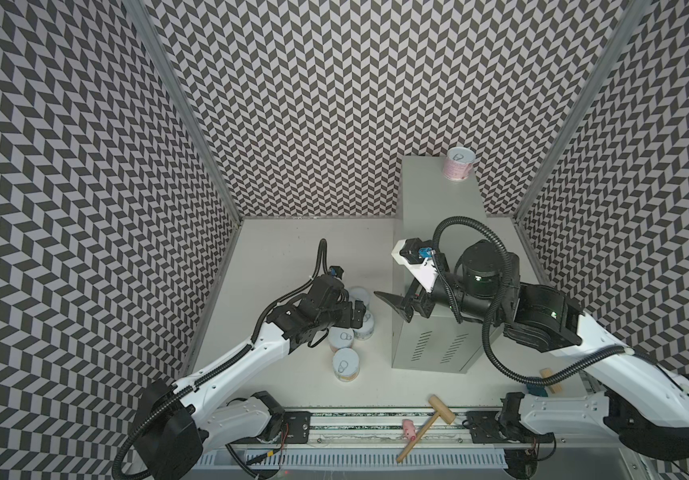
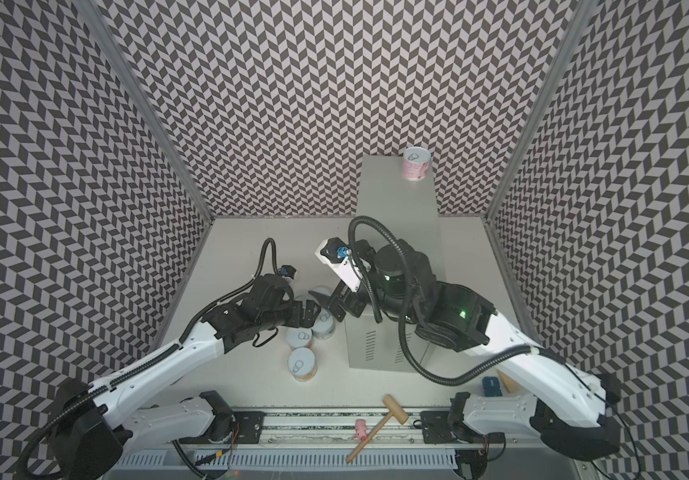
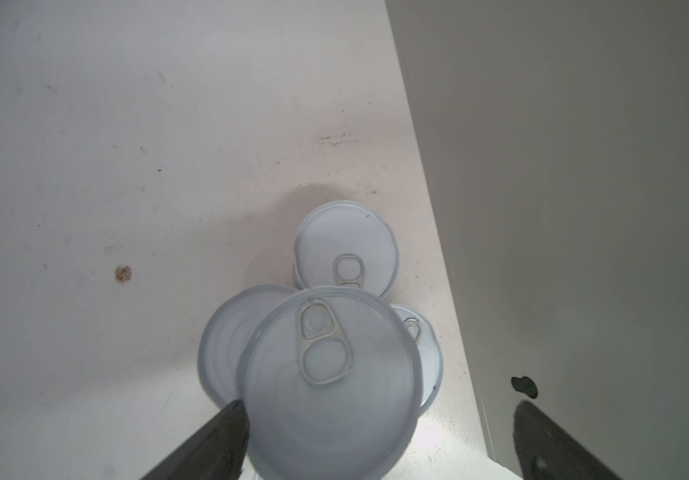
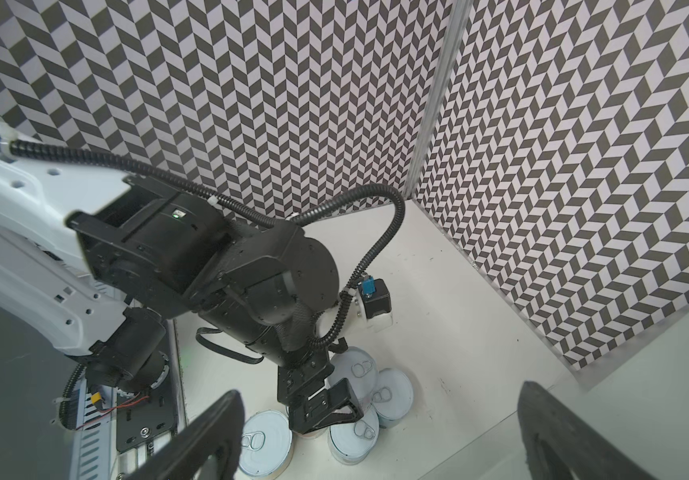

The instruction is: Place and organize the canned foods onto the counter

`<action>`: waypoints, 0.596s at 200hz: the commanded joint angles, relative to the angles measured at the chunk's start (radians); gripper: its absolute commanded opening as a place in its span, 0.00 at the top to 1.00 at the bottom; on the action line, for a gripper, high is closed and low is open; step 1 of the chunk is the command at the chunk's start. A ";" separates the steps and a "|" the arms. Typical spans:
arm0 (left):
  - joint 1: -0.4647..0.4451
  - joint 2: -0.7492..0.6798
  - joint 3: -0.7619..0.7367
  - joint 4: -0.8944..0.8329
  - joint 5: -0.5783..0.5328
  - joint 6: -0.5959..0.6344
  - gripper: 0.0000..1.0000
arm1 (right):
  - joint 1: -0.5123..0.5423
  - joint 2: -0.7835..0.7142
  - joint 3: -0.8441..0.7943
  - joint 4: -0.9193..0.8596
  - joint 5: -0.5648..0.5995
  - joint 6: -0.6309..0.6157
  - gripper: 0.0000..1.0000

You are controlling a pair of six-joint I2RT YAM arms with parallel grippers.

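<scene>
The counter [image 1: 430, 199] [image 2: 392, 195] bears one pink can [image 1: 459, 164] [image 2: 417, 164] at its far right corner. Several other cans [image 1: 345, 365] [image 2: 302, 365] cluster on the white floor left of it. My left gripper [image 1: 355, 311] [image 2: 309, 312] [image 3: 376, 440] [image 4: 326, 407] hangs open over the cluster. A can lid [image 3: 330, 382] lies close between its fingers; one finger [image 3: 218, 436] is near its rim and the other stands apart. My right gripper [image 1: 397, 307] [image 2: 328, 305] [image 4: 380, 449] is open and empty, above the counter's near left edge.
Chevron walls enclose the floor on three sides. At the front edge lie a wooden mallet [image 1: 430, 419], a small pink toy [image 1: 408, 428], a wooden block [image 1: 550, 380] and a blue object [image 1: 536, 392]. The counter's side wall [image 3: 584, 208] stands close beside the cans.
</scene>
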 commanded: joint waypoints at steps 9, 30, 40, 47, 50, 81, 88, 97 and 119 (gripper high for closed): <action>-0.010 -0.057 -0.101 0.131 -0.041 -0.048 0.00 | 0.005 0.031 0.054 -0.003 -0.005 0.002 0.01; -0.021 -0.082 -0.092 0.138 -0.066 -0.044 0.00 | 0.005 0.036 0.055 0.001 -0.004 0.001 0.01; -0.028 -0.097 -0.087 0.129 -0.087 -0.041 0.00 | 0.005 0.036 0.051 0.005 -0.005 0.000 0.01; -0.031 -0.109 -0.084 0.132 -0.086 -0.036 0.00 | 0.006 0.036 0.048 0.009 -0.005 0.000 0.01; -0.031 -0.113 -0.081 0.129 -0.087 -0.036 0.00 | 0.005 0.037 0.047 0.008 -0.004 0.001 0.01; -0.033 -0.158 -0.069 0.106 -0.142 -0.035 0.00 | 0.006 0.041 0.038 0.018 -0.004 -0.006 0.01; -0.032 -0.154 -0.068 0.097 -0.162 -0.042 0.00 | 0.005 0.042 0.036 0.019 -0.004 -0.006 0.01; -0.033 -0.139 -0.062 0.076 -0.184 -0.049 0.00 | 0.006 0.043 0.038 0.019 -0.004 -0.008 0.01; -0.032 -0.086 -0.063 0.043 -0.215 -0.078 0.00 | 0.005 0.043 0.036 0.024 -0.007 -0.012 0.01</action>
